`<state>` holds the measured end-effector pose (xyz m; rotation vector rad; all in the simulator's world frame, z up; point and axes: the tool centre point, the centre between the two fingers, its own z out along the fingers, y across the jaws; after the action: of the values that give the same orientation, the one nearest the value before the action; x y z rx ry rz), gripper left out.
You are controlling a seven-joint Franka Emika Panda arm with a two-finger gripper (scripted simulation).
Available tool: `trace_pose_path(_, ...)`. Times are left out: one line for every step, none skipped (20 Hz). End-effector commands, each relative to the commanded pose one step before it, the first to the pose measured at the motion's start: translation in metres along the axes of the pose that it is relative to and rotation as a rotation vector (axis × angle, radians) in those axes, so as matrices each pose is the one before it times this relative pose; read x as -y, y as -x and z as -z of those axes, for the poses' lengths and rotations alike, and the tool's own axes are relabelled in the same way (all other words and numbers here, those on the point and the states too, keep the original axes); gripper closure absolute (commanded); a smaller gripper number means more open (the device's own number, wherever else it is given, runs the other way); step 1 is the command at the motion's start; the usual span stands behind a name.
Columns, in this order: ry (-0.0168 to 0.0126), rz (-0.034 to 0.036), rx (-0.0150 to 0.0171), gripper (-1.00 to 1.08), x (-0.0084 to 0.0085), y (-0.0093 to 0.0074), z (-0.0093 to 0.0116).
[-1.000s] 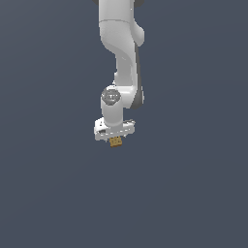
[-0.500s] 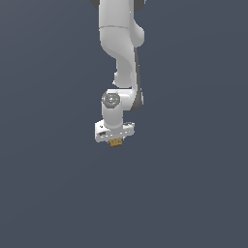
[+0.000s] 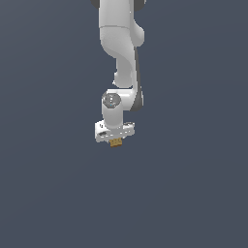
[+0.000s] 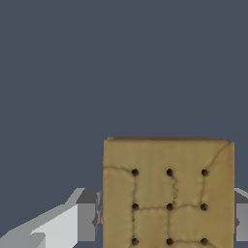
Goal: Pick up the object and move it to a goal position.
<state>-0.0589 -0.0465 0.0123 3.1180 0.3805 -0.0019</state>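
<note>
In the wrist view, going from the left, a grey fingertip presses against the left side of the block, a tan square with dark dots and fine cracks, and the edge of the other fingertip shows at the block's right side. So the gripper is clenched on the block, one pad on each of two opposite faces. In the exterior view the block peeks out just below the white hand, directly under the wrist and in line with the arm above it. Nothing carries it but the fingers; no desk edge or other surface can be made out against the plain dark background, and no goal marker is visible. The block looks square, with no clear long axis. Since it sits squarely between the pads, the coming carry probably depends only on keeping this squeeze firm.
</note>
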Motion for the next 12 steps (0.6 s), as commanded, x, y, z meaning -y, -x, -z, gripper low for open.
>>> trace_pose_path(0.00027, 0.00062, -0.00100, 1.08, 0.00281, -0.00304, 0.00308)
trace_pose_path(0.00000, 0.00000, 0.00000, 1.08, 0.00204, -0.00198, 0.00208)
trace_pose_path(0.00000, 0.00000, 0.00000, 1.08, 0.00248, -0.00241, 0.00253)
trace_pose_path(0.00000, 0.00000, 0.00000, 1.08, 0.00291, -0.00284, 0.00297)
trace_pose_path(0.00000, 0.00000, 0.00000, 1.08, 0.00333, -0.00326, 0.00340)
trace_pose_path(0.00000, 0.00000, 0.00000, 1.08, 0.00374, -0.00367, 0.00383)
trace_pose_path(0.00000, 0.00000, 0.00000, 1.08, 0.00415, -0.00407, 0.00425)
trace_pose_path(0.00000, 0.00000, 0.00000, 1.08, 0.00454, -0.00446, 0.00465)
trace_pose_path(0.00000, 0.00000, 0.00000, 1.08, 0.00492, -0.00485, 0.00505)
trace_pose_path(0.00000, 0.00000, 0.00000, 1.08, 0.00526, -0.00520, 0.00541)
trace_pose_path(0.00000, 0.00000, 0.00000, 1.08, 0.00555, -0.00549, 0.00572)
trace_pose_path(0.00000, 0.00000, 0.00000, 1.08, 0.00578, -0.00575, 0.00597)
